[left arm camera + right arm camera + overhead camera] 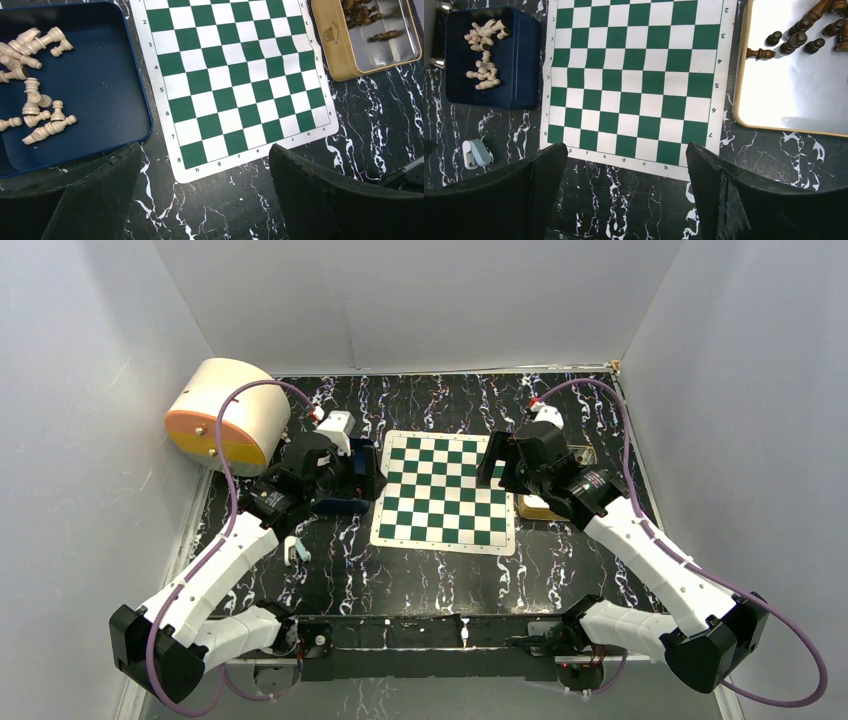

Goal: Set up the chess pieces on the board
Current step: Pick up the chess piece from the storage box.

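Left arm: you had it reaching forward, left claw (205, 155) released above the left edge of the board (445, 492).
Right arm: mirrored at the right edge, right claw (626, 150) released likewise.
Chess pieces (796, 40): clustered in the gold tin (784, 100), some apparently toppled.

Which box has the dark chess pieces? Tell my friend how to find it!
Find the green and white board in the middle of the black marbled table. Right beside its right edge sits a gold tin with dark brown pieces inside. The tray on the board's other side is blue and holds pale pieces instead.
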Controlling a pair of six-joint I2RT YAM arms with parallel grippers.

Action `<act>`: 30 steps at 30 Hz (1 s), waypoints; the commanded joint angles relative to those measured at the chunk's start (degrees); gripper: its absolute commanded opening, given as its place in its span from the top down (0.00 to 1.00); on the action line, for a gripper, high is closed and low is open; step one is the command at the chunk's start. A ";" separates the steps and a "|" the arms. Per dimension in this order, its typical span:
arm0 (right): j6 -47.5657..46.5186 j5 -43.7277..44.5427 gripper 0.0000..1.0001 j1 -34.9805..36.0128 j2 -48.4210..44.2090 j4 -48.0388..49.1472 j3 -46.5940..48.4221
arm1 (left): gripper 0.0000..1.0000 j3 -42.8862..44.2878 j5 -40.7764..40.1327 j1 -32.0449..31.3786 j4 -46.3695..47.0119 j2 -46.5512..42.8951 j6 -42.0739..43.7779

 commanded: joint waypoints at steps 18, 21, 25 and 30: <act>-7.36 11.97 0.01 -0.48 2.65 3.69 -2.80 | 0.05 -5.51 -2.20 0.44 2.74 -2.13 5.32; -9.39 12.63 0.01 -2.84 5.60 2.62 -2.31 | 0.05 -7.43 -3.95 0.44 3.25 -3.47 5.92; -12.96 10.13 0.07 -8.99 8.80 3.83 -1.74 | 0.05 -10.44 -5.24 0.44 4.99 -5.24 6.13; -15.26 4.30 0.36 -17.74 11.51 8.39 -2.48 | 0.06 -12.00 -5.69 0.44 6.32 -5.83 6.94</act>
